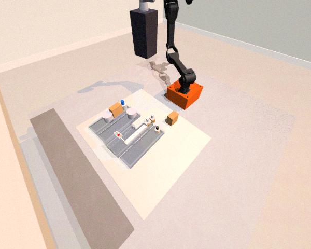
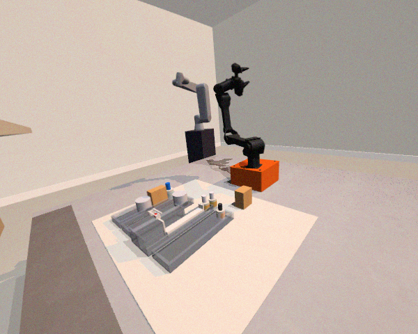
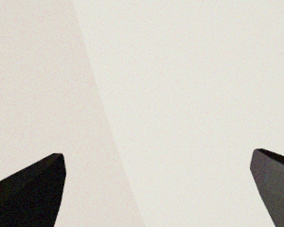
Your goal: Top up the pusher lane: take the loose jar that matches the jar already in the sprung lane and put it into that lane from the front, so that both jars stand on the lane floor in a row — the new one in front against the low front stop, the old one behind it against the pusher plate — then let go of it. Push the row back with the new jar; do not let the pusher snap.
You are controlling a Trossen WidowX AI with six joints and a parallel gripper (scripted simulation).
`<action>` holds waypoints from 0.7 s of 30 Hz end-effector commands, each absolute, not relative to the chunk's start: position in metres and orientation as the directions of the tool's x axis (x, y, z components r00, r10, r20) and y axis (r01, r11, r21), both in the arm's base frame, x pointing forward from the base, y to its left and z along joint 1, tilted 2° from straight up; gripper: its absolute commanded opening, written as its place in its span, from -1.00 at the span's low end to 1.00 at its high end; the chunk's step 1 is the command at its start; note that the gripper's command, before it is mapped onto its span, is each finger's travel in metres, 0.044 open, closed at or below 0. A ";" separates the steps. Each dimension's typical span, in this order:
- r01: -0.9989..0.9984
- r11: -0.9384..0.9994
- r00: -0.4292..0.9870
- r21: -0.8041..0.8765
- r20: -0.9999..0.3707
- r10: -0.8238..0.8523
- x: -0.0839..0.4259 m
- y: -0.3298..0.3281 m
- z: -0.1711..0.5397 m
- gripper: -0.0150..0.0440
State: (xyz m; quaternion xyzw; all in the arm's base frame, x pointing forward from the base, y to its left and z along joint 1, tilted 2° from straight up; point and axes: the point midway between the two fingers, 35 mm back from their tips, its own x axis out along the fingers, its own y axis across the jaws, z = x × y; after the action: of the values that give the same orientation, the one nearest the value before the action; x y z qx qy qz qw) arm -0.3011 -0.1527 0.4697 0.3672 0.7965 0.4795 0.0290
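Two matching white-capped jars with amber lower parts stand upright at the front end of the pusher lane, one in it and the other still loose just outside. The front jar (image 1: 152, 118) (image 2: 212, 200) is nearest the arm. The rear jar (image 1: 147, 122) (image 2: 204, 202) is close behind it, against the white pusher (image 1: 136, 134) (image 2: 184, 220). Whether the jars touch, and the low front stop, are too small to tell. A black-capped jar (image 1: 157, 130) (image 2: 220, 211) stands in the lane beside them. My gripper (image 2: 248, 75) (image 3: 162, 163) is open and empty, raised high above the orange base, far from the jars.
A blue-capped bottle (image 1: 122, 102) (image 2: 168, 186), a wooden block (image 1: 116, 109) (image 2: 157, 195) and two pale cylinders (image 1: 107, 116) (image 1: 131, 113) stand at the left lanes. Another wooden block (image 1: 172, 118) (image 2: 242, 197) stands near the orange base (image 1: 182, 96). A second arm (image 2: 203, 102) stands behind.
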 end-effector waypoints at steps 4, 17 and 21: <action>0.671 0.336 -0.668 0.662 0.342 0.661 -0.284 -0.118 0.494 1.00; 0.914 0.372 -0.275 -0.161 0.430 0.860 -0.153 0.033 0.566 1.00; 0.854 0.305 -0.121 -0.420 0.410 0.904 -0.101 0.073 0.570 1.00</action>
State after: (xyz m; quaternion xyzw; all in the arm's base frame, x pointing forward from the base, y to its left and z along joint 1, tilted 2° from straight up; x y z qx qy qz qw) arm -0.1364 0.0479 0.5689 0.5696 0.7812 0.0243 -0.2543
